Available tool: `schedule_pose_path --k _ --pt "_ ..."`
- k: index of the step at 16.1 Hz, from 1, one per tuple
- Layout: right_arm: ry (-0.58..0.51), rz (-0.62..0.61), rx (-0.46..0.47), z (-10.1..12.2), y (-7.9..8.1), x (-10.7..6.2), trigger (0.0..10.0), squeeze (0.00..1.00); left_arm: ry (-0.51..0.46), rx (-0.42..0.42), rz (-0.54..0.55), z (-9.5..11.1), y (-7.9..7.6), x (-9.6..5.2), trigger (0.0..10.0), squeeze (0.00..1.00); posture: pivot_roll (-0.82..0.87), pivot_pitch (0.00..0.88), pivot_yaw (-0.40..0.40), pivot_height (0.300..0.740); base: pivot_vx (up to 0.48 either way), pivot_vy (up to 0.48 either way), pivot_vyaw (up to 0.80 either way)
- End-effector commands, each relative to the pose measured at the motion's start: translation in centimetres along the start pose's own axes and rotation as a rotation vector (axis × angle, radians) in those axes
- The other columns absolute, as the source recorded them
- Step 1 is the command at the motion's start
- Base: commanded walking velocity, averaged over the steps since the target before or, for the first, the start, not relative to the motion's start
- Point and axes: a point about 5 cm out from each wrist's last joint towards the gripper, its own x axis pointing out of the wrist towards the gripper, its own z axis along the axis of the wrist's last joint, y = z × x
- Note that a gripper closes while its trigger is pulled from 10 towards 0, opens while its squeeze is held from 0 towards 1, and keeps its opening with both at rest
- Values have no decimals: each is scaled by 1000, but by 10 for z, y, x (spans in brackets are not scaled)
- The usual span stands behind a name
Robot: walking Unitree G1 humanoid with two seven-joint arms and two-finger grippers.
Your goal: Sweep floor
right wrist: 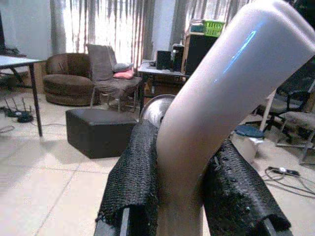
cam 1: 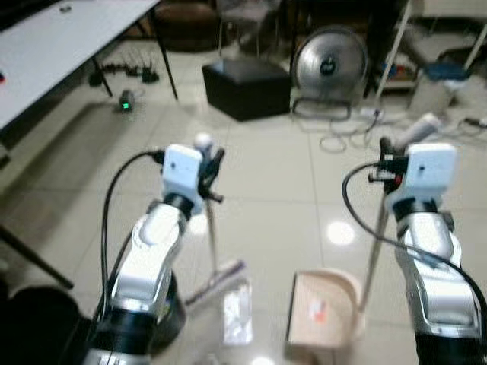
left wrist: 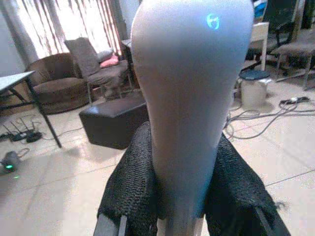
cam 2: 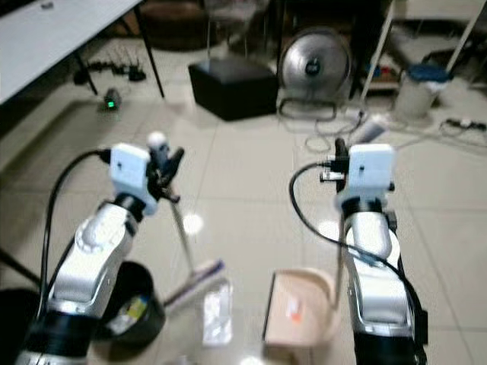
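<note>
I had the left gripper (cam 1: 215,169) pinched on the top of the broom handle (cam 1: 211,228), both black fingers (left wrist: 130,187) pressed against the grey grip with no visible gap. The right gripper (cam 1: 386,161) was likewise clamped on the bent upper end of the dustpan handle (cam 1: 374,251), its fingers (right wrist: 135,182) tight on either side.

The broom head (cam 1: 217,280) rested on the tiled floor (cam 1: 289,205), near and to the left of centre, angled toward the dustpan. A clear plastic wrapper (cam 1: 237,313) lay flat on the floor just beside the broom head, on its near-right side. The dustpan (cam 1: 323,304) stood to the right of the wrapper, apart from it. A small scrap with a red mark (cam 1: 317,309) lay inside the pan. A dark round bin (cam 2: 137,308) sat near the left arm.

My judgement was that the step in hand was driving the wrapper rightward into the pan. To do it well, I needed the bristles set behind the wrapper on its left side, pressed lightly on the tile, and drawn in one short stroke toward the pan mouth. The pan lip had to stay flat on the floor, or the thin film could slide underneath. I judged the wrapper light and prone to skidding or lifting, so a slow stroke was preferable.
</note>
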Motion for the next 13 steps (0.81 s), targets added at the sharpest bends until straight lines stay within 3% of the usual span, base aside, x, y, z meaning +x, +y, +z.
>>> schedule_pose_path --k 1,2,4,5,6,10,13 --pt "-24 -23 -16 4 -4 1 10000 0 -35 -9 0 5 -1 1 5373 0 -78 54 68 740 0 0 0" --pt "-16 -39 -4 0 -5 2 10000 0 -31 -44 7 4 -3 4 0 0 -62 73 65 740 0 0 0" --pt "-18 -41 3 -2 -6 6 10000 0 -55 -53 3 6 -8 10 0 0 -51 92 65 740 0 0 0" --pt "-38 -30 3 -2 -4 7 10000 0 -76 -44 35 7 -8 12 9529 0 -51 110 69 740 0 0 0" --pt "-41 -21 0 -3 -3 11 10000 0 -82 -37 98 5 -8 17 10000 0 -46 151 69 740 0 0 0" --pt "-70 8 -51 -5 0 19 10000 0 -82 -18 141 0 -13 28 10000 0 -26 219 66 740 0 0 0" --pt "-177 2 -118 -2 0 25 10000 0 -73 -51 185 -8 -15 36 10000 0 21 281 86 740 0 0 0"
